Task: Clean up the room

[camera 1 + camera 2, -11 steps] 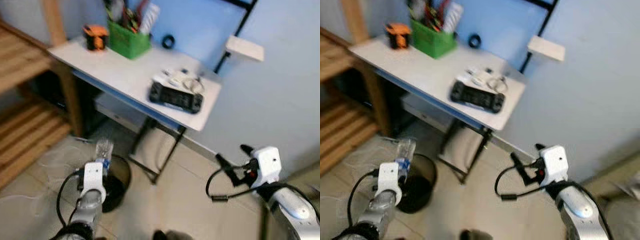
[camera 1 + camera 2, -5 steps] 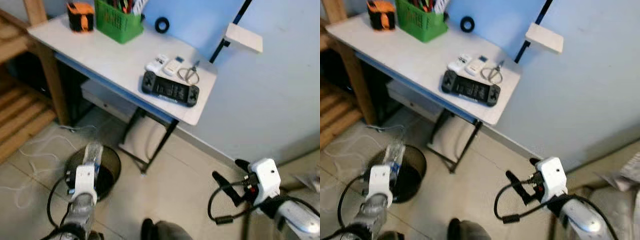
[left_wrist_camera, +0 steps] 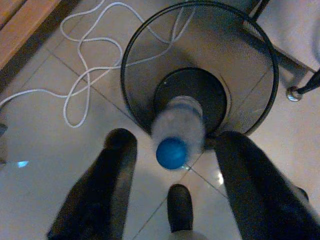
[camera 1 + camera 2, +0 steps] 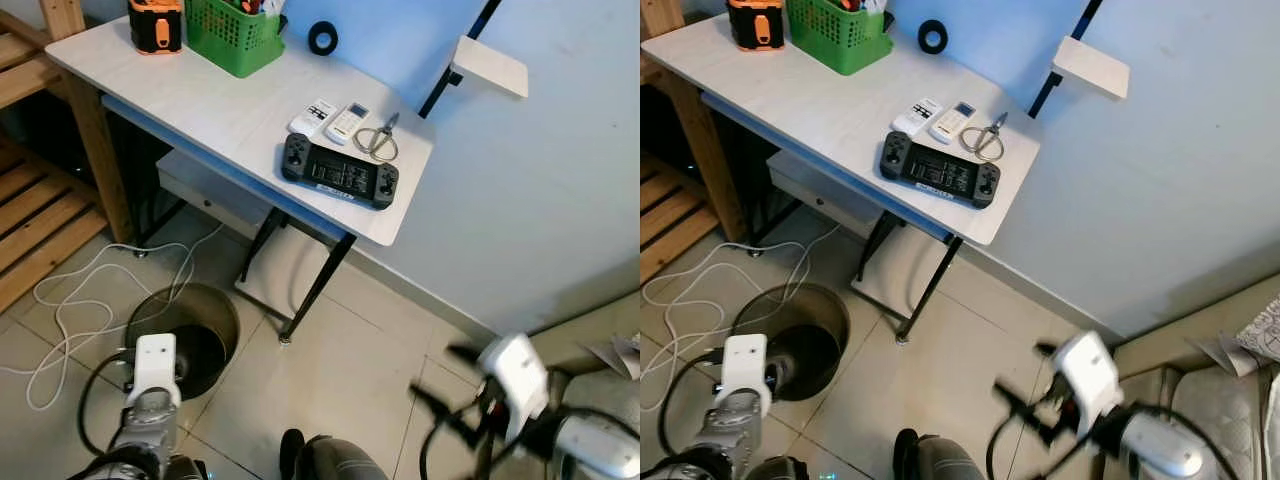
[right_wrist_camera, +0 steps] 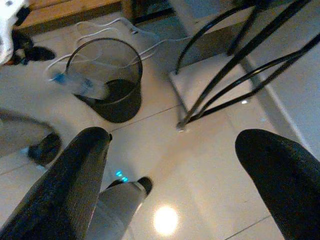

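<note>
A clear plastic bottle (image 3: 177, 132) with a blue cap falls blurred through the air, below the fingers of my left gripper (image 3: 175, 147), which is open. Right beneath it stands a black mesh waste bin (image 3: 250, 70) on the tiled floor. From the head the bin (image 4: 190, 320) sits beside the table leg, with my left wrist (image 4: 155, 360) just in front of it. The right wrist view catches the bottle (image 5: 80, 85) at the bin's rim (image 5: 102, 45). My right gripper (image 5: 172, 137) is open and holds nothing, low at the right (image 4: 440, 405).
A white table (image 4: 230, 110) carries a black game console (image 4: 340, 173), two remotes, scissors, a green basket (image 4: 232, 35) and a tape roll. A white cable (image 4: 75, 300) loops on the floor. Wooden shelves (image 4: 30, 235) stand at the left.
The camera has shifted. My left gripper has opened and let go of the bottle, which now drops toward the bin. The right arm has sunk lower and blurs.
</note>
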Controlling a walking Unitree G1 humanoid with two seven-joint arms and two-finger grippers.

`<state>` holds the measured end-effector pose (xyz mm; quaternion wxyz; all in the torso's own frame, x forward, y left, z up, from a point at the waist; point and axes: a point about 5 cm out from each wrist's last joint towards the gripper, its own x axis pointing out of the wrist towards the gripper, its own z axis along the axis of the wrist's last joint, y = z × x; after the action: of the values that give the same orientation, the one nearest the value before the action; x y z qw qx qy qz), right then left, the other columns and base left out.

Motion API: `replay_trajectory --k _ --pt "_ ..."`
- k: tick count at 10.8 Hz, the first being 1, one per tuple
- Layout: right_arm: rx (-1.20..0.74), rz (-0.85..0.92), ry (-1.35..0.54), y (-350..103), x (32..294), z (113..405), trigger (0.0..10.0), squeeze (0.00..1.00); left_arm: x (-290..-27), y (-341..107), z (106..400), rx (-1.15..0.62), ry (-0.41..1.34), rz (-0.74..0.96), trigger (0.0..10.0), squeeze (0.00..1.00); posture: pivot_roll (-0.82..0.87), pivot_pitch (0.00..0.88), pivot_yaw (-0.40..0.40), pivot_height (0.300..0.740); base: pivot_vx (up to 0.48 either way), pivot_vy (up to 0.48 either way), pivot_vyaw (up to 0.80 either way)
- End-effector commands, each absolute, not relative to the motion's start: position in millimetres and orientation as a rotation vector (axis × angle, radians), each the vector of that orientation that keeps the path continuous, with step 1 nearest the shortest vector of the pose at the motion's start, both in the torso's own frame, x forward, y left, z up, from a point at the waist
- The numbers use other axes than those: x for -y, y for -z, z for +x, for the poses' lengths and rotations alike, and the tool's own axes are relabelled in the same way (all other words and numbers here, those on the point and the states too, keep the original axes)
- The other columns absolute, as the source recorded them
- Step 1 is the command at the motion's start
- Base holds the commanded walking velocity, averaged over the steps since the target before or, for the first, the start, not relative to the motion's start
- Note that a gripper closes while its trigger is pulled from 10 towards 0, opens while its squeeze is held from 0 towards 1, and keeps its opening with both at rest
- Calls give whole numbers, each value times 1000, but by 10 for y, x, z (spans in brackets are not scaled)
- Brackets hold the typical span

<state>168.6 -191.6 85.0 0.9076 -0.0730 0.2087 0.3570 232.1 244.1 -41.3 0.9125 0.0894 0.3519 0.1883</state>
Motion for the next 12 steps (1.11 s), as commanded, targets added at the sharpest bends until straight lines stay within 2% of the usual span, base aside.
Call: replay_trajectory --k 1,3,4,5,8,10,11,12 --pt "-469 -169 -743 -812 1974 1673 10000 0 -2361 487 2258 -771 -382 179 10000 1000 -280 197 -263 740 0 0 0" --pt "-451 -166 -754 -847 1958 1765 10000 0 -2365 480 2263 -767 -388 186 10000 1000 -265 193 -267 740 0 0 0" --pt "-444 -159 -747 -838 1949 1780 10000 0 -2366 464 2280 -749 -388 184 10000 753 -253 191 -263 740 0 0 0" --pt "-415 -134 -694 -825 1928 1826 10000 0 -2349 421 2330 -698 -376 194 10000 0 -219 181 -241 740 0 0 0" --pt "-259 -37 -388 -834 1960 2071 10000 0 -2171 183 2519 -448 -284 137 10000 0 -104 108 -134 740 0 0 0" --pt "-173 26 -237 -782 1908 2236 10000 0 -1996 -167 2594 -316 -204 41 10000 0 -37 14 -29 740 0 0 0" --pt "-127 70 -171 -763 1857 2361 10000 0 -1857 -579 2810 -173 -91 61 10000 0 -18 0 28 740 0 0 0" --pt "-110 74 -133 -757 1884 2403 10000 0 -1724 -784 2924 -109 -4 73 10000 0 -21 0 39 740 0 0 0"
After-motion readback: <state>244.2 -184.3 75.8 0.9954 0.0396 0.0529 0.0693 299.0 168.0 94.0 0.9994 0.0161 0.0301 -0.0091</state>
